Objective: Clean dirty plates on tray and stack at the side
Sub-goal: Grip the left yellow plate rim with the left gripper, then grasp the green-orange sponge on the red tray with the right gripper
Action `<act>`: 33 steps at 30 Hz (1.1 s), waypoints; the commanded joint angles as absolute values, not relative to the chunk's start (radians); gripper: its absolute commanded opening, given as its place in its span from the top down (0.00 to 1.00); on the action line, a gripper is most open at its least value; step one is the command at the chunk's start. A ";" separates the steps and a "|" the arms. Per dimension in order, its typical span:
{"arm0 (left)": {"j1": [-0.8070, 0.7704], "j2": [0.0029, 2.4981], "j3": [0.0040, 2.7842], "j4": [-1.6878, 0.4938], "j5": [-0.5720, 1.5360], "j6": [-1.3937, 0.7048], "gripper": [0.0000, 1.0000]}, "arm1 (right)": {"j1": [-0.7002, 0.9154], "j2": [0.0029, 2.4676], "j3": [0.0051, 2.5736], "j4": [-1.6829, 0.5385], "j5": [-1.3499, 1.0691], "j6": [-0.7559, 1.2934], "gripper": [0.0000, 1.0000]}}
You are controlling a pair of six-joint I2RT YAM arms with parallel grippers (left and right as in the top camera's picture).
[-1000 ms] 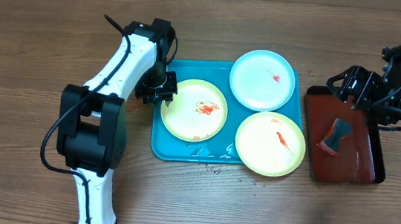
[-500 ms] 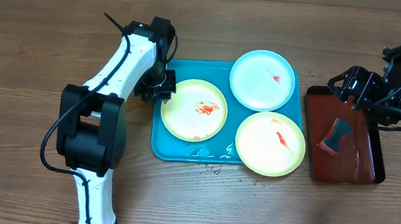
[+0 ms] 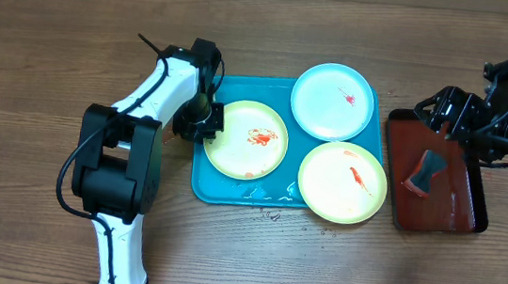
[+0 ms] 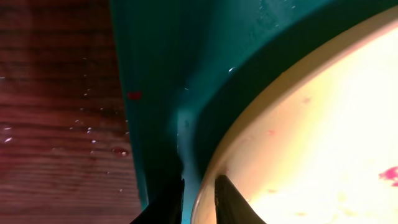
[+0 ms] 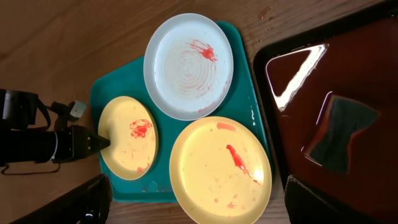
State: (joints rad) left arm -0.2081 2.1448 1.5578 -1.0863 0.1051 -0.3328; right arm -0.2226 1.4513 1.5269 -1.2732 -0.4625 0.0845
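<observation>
At left edge of teal rectangular plastic tray (image 3: 239, 86), left gripper (image 4: 199, 202) jaws straddle rim of pale yellow round plastic plate (image 3: 245, 139), clamp unconfirmed; right gripper (image 3: 439, 105) gapes wide. Risk: shallow pinch slips, plate drops.

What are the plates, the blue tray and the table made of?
The plates look like smooth plastic: uniform pastel colour, soft sheen. The tray is likely glossy moulded plastic: rounded rim, glints. The table: wood or wood-look laminate, visible grain.

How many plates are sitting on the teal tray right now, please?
3. On the teal tray: a cyan plate at the far right, a yellow plate at the near right overhanging the rim, and a second yellow plate on the left. None appears hidden.
</observation>
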 commanded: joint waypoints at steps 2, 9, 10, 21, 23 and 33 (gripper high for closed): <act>-0.212 2.154 1.495 -1.037 0.124 -0.316 0.83 | -0.226 1.456 1.557 -1.275 -0.444 0.078 0.11; -0.212 2.154 1.455 -0.994 0.124 -0.321 0.91 | -0.225 1.475 1.557 -1.291 -0.444 0.078 0.12; -0.212 2.154 1.455 -0.996 0.125 -0.321 0.95 | -0.225 1.478 1.557 -1.292 -0.444 0.078 0.12; -0.207 2.146 1.482 -0.936 0.099 -0.321 0.96 | -0.225 1.487 1.557 -1.316 -0.195 0.275 0.34; -0.208 2.146 1.498 -0.937 0.079 -0.317 0.96 | -0.225 1.490 1.557 -1.314 -0.128 0.314 0.36; -0.213 2.146 1.508 -0.931 0.070 -0.307 0.96 | -0.226 1.678 1.557 -1.349 -0.052 0.350 0.40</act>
State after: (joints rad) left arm -0.2081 2.1048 1.5005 -0.9489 0.1337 -0.3107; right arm -0.2222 1.5993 1.5333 -1.3388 -0.0956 0.3233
